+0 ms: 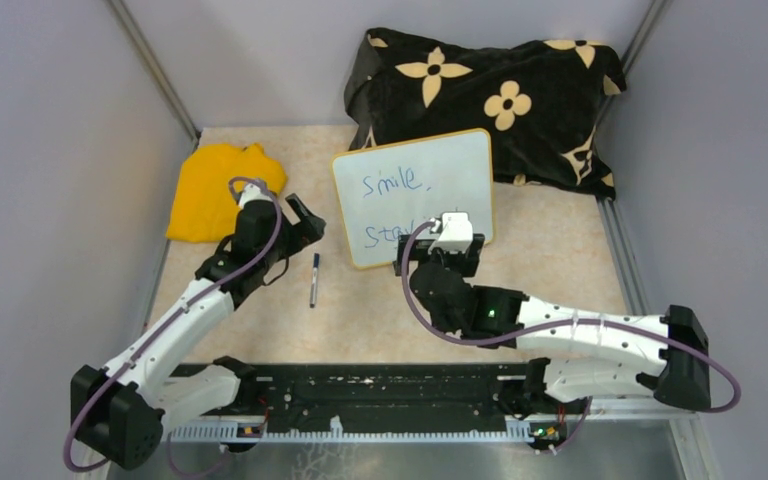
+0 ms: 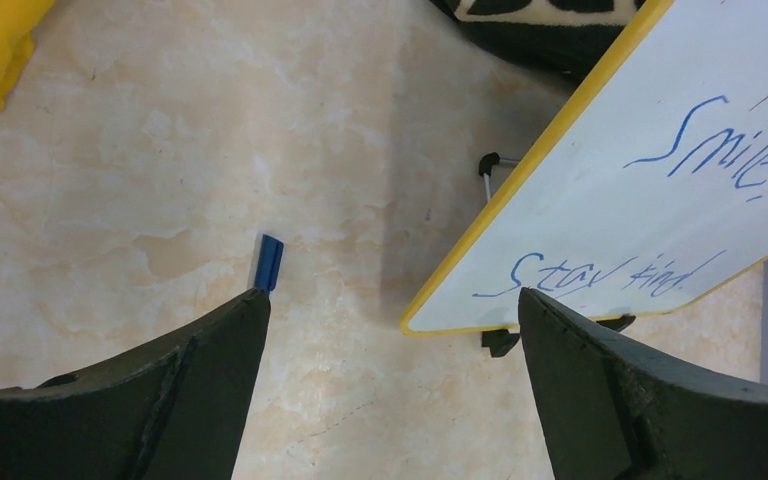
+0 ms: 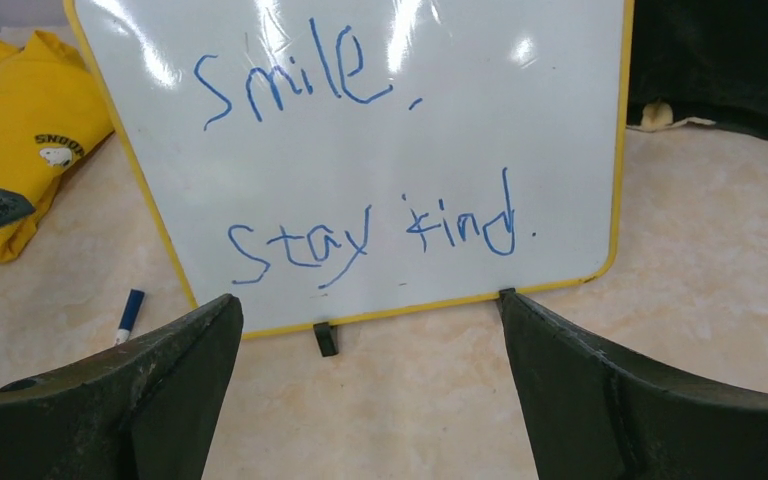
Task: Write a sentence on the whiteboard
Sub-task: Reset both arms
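Observation:
The whiteboard (image 1: 452,168) stands tilted on small black feet against a black flowered cloth. On it is the sentence (image 1: 392,184) in blue marker: "Smile," above "Stay kind". My right gripper (image 1: 440,256) is open just in front of the board's lower edge, with nothing between its fingers. In the right wrist view the whiteboard (image 3: 560,120) fills the top, the sentence (image 3: 300,245) is fully readable, and the right gripper (image 3: 368,300) is spread wide. My left gripper (image 1: 308,222) is open left of the board, over a marker (image 1: 314,280) lying on the table. The left gripper (image 2: 392,300) holds nothing.
A yellow garment (image 1: 222,190) lies at the back left. The black flowered cloth (image 1: 490,100) is bunched behind the board. The marker's blue end (image 2: 268,262) shows by the left finger. A black rail (image 1: 380,400) runs along the near edge, and walls close in on both sides.

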You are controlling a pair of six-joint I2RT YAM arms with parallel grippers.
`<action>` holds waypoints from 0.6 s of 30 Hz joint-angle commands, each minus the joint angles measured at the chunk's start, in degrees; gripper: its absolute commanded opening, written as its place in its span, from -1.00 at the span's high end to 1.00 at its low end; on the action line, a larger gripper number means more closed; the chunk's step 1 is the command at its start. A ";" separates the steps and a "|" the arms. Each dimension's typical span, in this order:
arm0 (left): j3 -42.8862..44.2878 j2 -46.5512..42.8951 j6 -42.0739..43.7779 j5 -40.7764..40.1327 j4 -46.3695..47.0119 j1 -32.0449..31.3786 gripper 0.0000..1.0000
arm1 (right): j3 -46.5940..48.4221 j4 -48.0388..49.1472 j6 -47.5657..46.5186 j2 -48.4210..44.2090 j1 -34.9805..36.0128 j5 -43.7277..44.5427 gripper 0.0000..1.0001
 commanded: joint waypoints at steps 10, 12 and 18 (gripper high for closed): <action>4.88 -6.34 23.63 15.66 7.12 -0.26 -0.97 | 0.94 0.04 0.30 -2.59 -10.21 -5.24 -0.97; 6.00 -7.65 24.43 16.19 9.24 -0.32 -0.97 | 1.79 -0.70 0.00 -4.13 -14.14 -6.15 -0.97; 21.50 -3.33 25.75 12.23 8.96 -0.32 -0.97 | 8.38 2.89 -10.14 -7.97 -20.87 -6.36 -0.97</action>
